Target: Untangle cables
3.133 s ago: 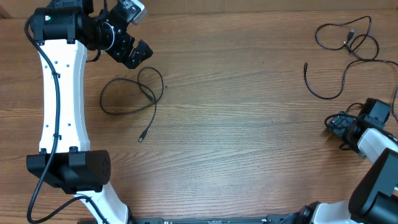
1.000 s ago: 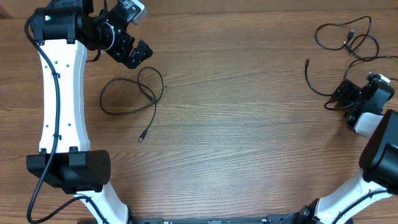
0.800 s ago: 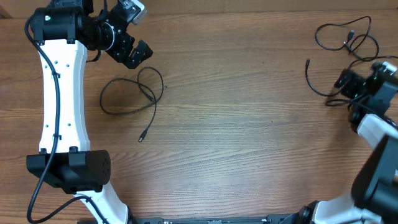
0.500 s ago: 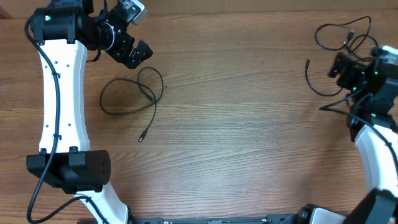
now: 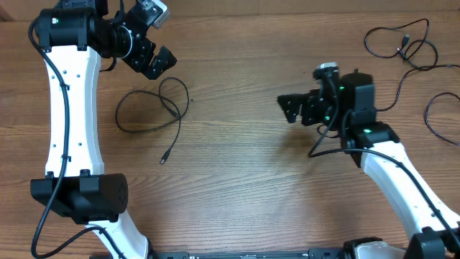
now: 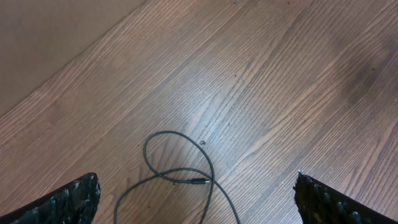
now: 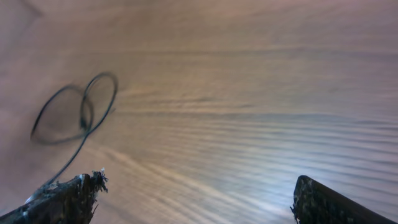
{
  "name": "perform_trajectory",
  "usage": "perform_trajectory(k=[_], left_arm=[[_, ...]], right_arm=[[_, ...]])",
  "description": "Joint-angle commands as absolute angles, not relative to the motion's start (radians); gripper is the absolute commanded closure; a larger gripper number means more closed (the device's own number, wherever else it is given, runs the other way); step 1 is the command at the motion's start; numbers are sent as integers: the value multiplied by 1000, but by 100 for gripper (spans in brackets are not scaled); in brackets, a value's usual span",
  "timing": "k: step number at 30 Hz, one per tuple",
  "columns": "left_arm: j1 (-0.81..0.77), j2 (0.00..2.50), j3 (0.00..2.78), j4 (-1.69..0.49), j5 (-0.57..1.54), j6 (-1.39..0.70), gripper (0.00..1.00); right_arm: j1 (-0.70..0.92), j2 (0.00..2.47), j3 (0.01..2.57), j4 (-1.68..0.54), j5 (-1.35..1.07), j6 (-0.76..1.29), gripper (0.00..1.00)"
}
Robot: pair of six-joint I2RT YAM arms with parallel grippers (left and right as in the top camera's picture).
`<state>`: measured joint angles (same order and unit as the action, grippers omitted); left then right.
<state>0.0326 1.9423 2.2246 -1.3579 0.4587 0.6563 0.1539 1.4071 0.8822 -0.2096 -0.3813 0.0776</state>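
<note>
One thin black cable (image 5: pixel 147 108) lies in loose loops on the left of the wooden table, its plug (image 5: pixel 162 160) pointing toward the front. My left gripper (image 5: pixel 159 66) hangs open just behind these loops. In the left wrist view the loop (image 6: pixel 179 163) and a plug (image 6: pixel 199 182) lie between the wide-apart fingertips (image 6: pixel 68 202). More cables (image 5: pixel 404 42) lie tangled at the back right corner, with another strand (image 5: pixel 431 115) at the right edge. My right gripper (image 5: pixel 286 109) is open and empty over bare wood right of centre. Its view shows the left loops (image 7: pixel 81 111) blurred and far off.
The left arm's white link (image 5: pixel 68 101) and base (image 5: pixel 79 198) stand along the left edge. The right arm (image 5: pixel 392 165) reaches in from the front right, trailing its own thicker black cable (image 5: pixel 316 147). The table's back edge (image 6: pixel 56 62) runs close behind the left gripper.
My right arm has swung from the right edge, beside the tangled cables, leftward to right of centre, still open. The left arm and the left cable have not moved.
</note>
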Motion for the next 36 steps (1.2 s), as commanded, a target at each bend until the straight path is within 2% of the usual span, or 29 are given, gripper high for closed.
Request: perform_trajectory(k=[1, 29, 36], left_arm=[[23, 1943, 2239, -1357, 461, 647, 0], [26, 1943, 2239, -1357, 461, 647, 0], [25, 1943, 2239, -1245, 461, 654, 0]], right_arm=[[204, 1454, 884, -208, -387, 78, 0], [236, 1501, 884, -75, -386, 77, 0], [236, 1501, 884, -75, -386, 77, 0]])
